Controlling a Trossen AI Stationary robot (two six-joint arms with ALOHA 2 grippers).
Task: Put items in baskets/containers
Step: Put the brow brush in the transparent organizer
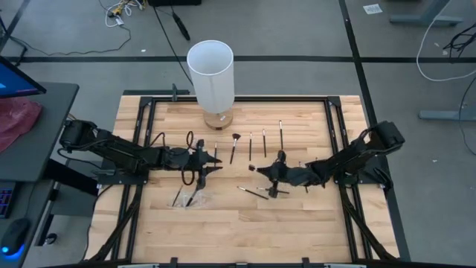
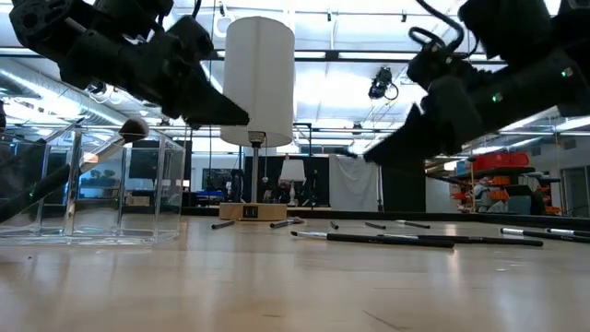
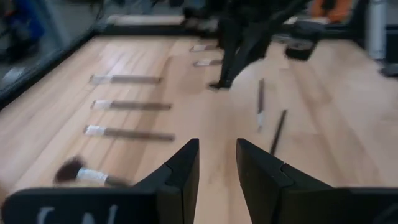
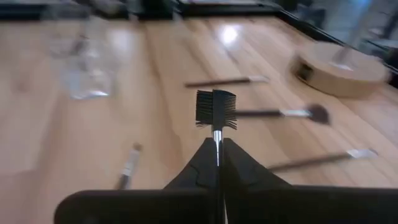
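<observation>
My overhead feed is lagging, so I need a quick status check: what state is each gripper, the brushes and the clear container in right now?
Left gripper: open, empty, above the table.
Right gripper: shut on the comb brush, lifted off the table.
Clear container: upright, a few brushes already in it.
Loose brushes: lying flat on the table, apart from each other.
White cylinder: standing upright on its wooden base.

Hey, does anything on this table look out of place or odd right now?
Mostly no. Loose makeup brushes lie scattered on the wooden table, unsorted. A few already lean inside the clear container. The right pincer grips a comb-headed brush; the left pincer is open and empty. Nothing looks spilled or damaged.
</observation>
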